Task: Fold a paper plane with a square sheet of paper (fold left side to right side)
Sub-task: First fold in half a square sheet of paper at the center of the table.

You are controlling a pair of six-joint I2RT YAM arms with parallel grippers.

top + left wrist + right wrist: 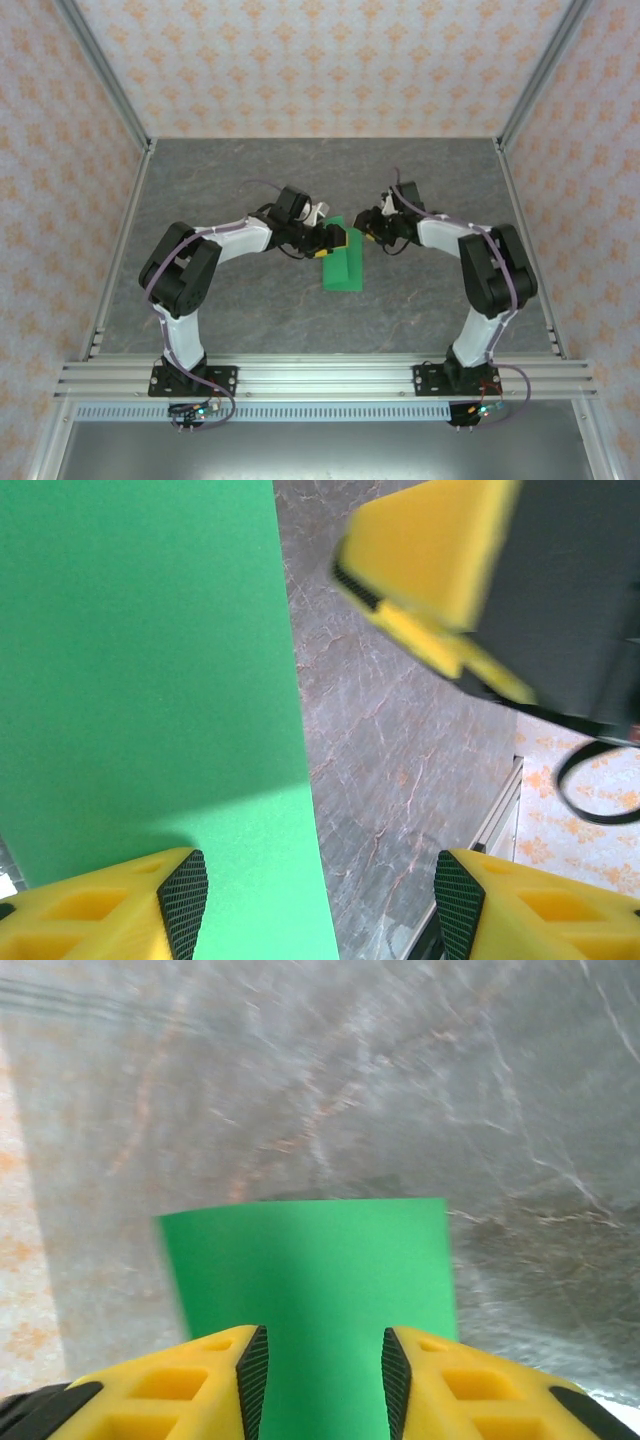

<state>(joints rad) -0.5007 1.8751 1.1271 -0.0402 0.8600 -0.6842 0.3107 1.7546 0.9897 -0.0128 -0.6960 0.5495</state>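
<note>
While both pairs of jaws stand open over the green sheet [341, 265], the left-to-right fold looks laid but not yet pressed.
Left jaws gape wide, one finger [182, 900] over the paper's eleven o'clock corner. Right jaws, narrower, hang at its one o'clock end, gripping nothing. The sheet lies mid-worktop [250, 310]. The next move probably calls for pressing the crease flat.

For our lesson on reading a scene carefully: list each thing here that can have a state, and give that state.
green paper: narrow rectangle, apparently folded in half, on the table.
left fingers: open wide, one over the paper, holding nothing.
right fingers: apart, paper seen in the gap, not pinched.
</note>
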